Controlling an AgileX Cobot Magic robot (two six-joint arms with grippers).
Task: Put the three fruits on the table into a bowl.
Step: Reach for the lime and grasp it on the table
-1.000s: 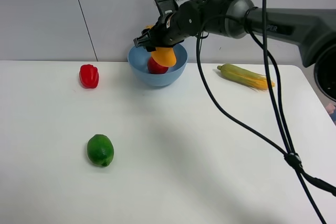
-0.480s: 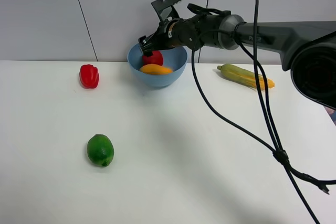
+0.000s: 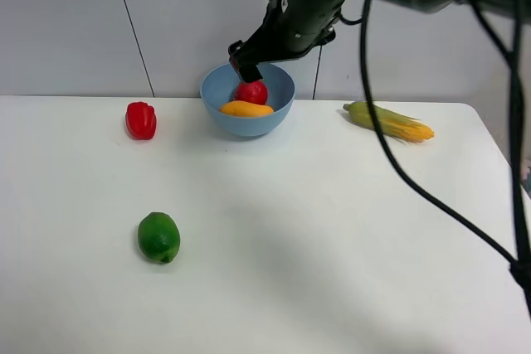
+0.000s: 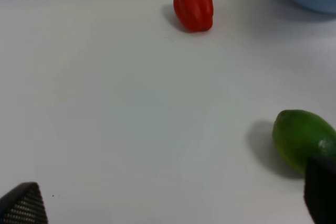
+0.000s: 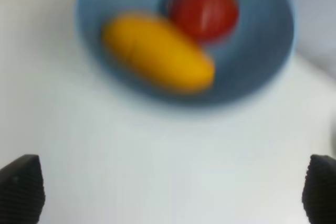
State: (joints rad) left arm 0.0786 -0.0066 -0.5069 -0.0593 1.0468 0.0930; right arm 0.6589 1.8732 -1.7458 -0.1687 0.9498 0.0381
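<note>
Mango (image 3: pixel 246 109) and pomegranate (image 3: pixel 251 92) lie in the bowl (image 3: pixel 217 113) at the bench's (image 3: pixel 332 230) far side, right jaws wide and empty above it, while the lime (image 3: pixel 158 237) sits near-left, well away from the left jaws, spread apart, likely for the grab.

Shows plain white across the flat counter (image 3: pixel 315 230), light blue on the round plastic bowl (image 3: pixel 249 128), red on the crowned round pomegranate (image 3: pixel 251 92), orange-yellow on the oblong mango (image 3: pixel 246 109), glossy green on the oval lime (image 3: pixel 158 237). Gives bright red to the small bell pepper (image 3: pixel 141 120), yellow and green to the husked corn cob (image 3: pixel 390 122).
</note>
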